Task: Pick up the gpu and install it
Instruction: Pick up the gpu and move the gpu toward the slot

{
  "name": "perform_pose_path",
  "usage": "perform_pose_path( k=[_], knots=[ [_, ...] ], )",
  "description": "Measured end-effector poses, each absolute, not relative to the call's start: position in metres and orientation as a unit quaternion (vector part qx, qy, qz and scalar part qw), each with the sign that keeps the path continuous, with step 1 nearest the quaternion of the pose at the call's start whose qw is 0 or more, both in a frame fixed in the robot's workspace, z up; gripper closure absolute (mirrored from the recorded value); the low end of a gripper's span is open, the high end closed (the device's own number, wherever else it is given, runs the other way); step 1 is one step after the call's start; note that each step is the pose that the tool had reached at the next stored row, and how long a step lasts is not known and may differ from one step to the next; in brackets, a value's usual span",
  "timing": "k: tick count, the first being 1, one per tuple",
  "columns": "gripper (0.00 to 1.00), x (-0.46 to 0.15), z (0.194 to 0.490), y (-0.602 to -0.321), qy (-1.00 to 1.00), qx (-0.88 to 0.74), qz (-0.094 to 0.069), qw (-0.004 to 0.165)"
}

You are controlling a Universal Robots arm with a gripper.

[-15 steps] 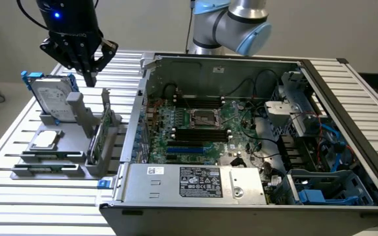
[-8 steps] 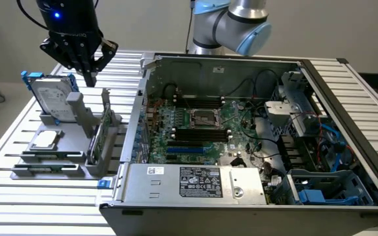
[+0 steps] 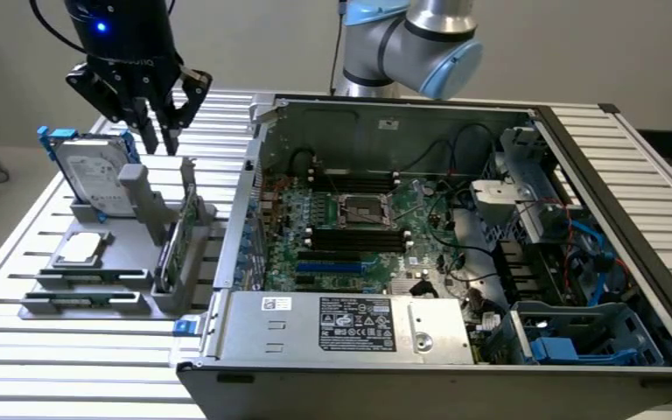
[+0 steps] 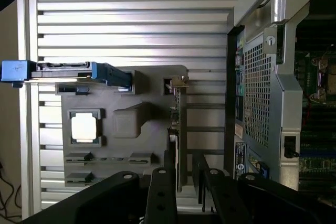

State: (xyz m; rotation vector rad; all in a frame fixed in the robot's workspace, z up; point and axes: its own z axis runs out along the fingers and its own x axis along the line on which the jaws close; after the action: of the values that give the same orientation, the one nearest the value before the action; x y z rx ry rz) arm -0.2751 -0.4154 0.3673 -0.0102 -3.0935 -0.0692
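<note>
Currently the gripper (image 3: 161,144) hangs over the case side of the grey parts holder (image 3: 137,201), on the exterior view's left, clear of the open computer case (image 3: 616,201). Its two black fingers (image 4: 160,192) stand apart with nothing between them: claw open, empty. The gpu (image 3: 171,249) sits on edge in a slot of the holder, on the side nearest the case. In the wrist view the gpu (image 4: 177,119) shows as a thin green strip, with its silver end bracket (image 4: 179,81) at the end away from the fingers. The fingers straddle the line of the card at its near end; how far above it they are is hard to judge, though the exterior view suggests they are not touching. A hard drive in a blue frame (image 3: 88,171) stands upright at the holder's far corner. A square processor (image 3: 80,249) lies flat in a pocket, and narrow memory sticks (image 3: 80,302) lie near the holder's front. Inside the case, the motherboard (image 3: 360,227) lies exposed, with the power supply (image 3: 348,324) along the near wall. Everything rests on a slatted metal table (image 3: 80,367).
</note>
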Motion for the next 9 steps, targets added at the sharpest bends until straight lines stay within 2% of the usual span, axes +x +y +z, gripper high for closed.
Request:
perform_pose_path(
  k=[1,9],
  knots=[
    [0.70,-0.275,0.367,-0.415,-0.999,-0.003,-0.022,0.024],
    [0.68,-0.276,0.356,-0.419,-0.999,-0.002,-0.022,0.025]
  ],
)
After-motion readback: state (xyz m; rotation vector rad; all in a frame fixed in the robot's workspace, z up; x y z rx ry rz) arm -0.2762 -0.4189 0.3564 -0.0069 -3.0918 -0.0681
